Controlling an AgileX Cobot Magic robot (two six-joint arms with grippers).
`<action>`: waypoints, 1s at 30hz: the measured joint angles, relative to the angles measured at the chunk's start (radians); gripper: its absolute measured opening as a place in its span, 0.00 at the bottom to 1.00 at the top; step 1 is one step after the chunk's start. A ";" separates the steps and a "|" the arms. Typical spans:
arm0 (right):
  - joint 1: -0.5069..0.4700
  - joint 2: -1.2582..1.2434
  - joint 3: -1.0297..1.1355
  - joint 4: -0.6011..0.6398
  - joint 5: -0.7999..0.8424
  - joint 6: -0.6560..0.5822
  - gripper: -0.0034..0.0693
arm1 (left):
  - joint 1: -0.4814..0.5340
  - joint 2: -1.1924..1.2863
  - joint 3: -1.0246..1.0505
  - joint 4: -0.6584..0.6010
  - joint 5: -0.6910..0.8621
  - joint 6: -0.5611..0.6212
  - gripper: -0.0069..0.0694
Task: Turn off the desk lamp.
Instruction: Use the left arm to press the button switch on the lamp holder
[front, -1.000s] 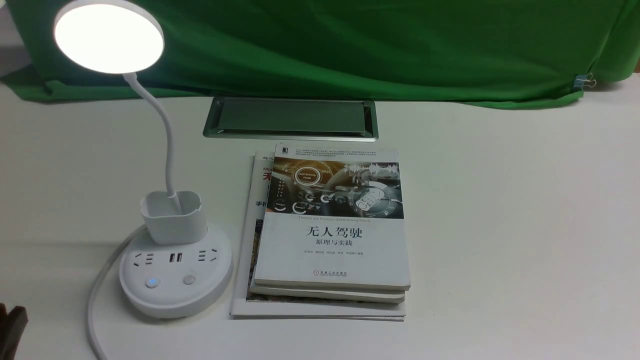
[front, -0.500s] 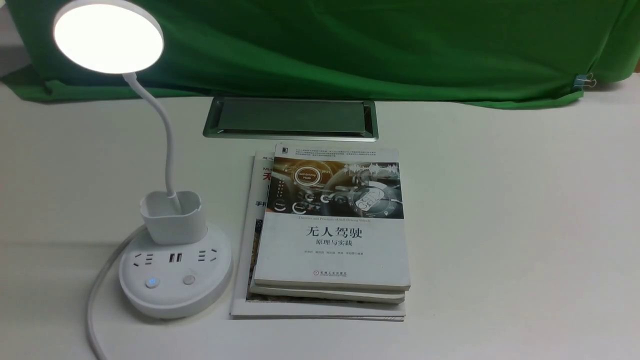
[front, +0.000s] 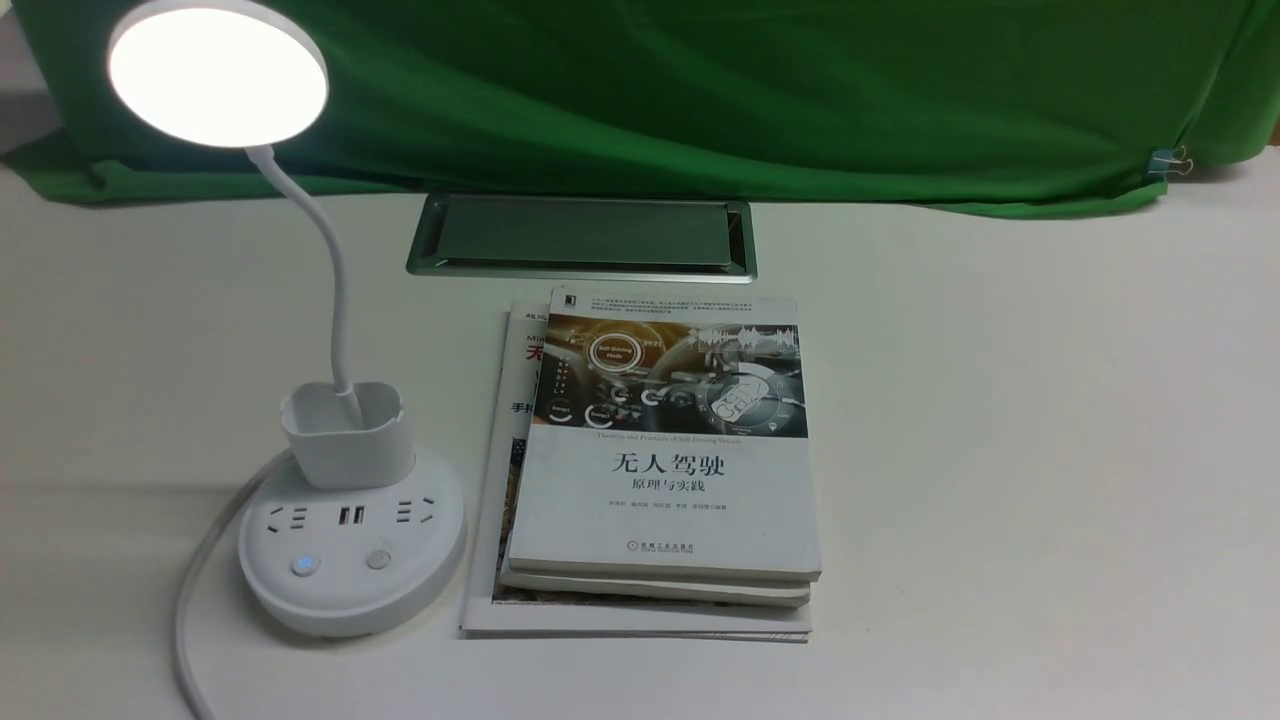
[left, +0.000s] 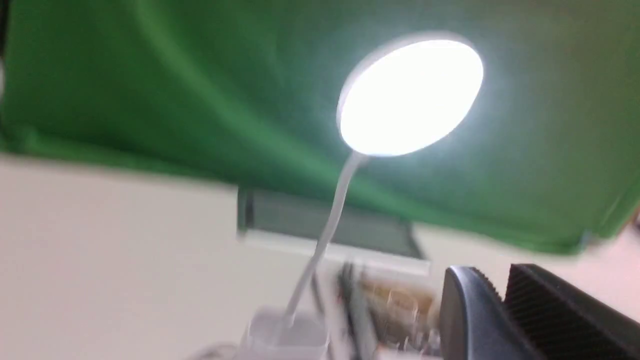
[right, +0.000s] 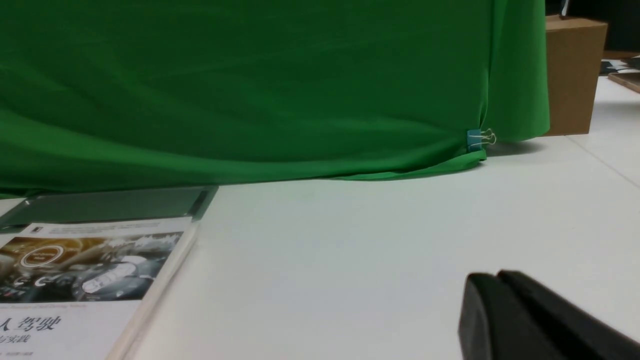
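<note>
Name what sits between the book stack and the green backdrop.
A recessed metal hatch set into the desk lies between the book stack and the green backdrop, clearest in the front view.

A wide white table (front: 1000, 450) fills the scene from the near edge to the far side, and a rectangular metal-framed hatch (front: 581, 236) is set flat into its surface, far and a little left of centre. Behind it a green cloth (front: 750, 90) hangs as a backdrop, its lower edge lying on the table. A small blue binder clip (front: 1166, 162) pinches the cloth at the far right, and a brown cardboard box (right: 572, 75) stands just beyond that corner.
</note>
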 joint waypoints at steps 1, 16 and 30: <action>0.000 0.000 0.000 0.000 0.000 0.000 0.10 | 0.000 0.025 -0.002 0.000 -0.004 0.000 0.21; 0.000 0.000 0.000 0.000 0.000 0.000 0.10 | -0.016 0.692 -0.126 0.012 0.176 0.205 0.21; 0.000 0.000 0.000 0.000 0.000 0.000 0.10 | -0.283 1.138 -0.403 0.365 0.335 -0.017 0.11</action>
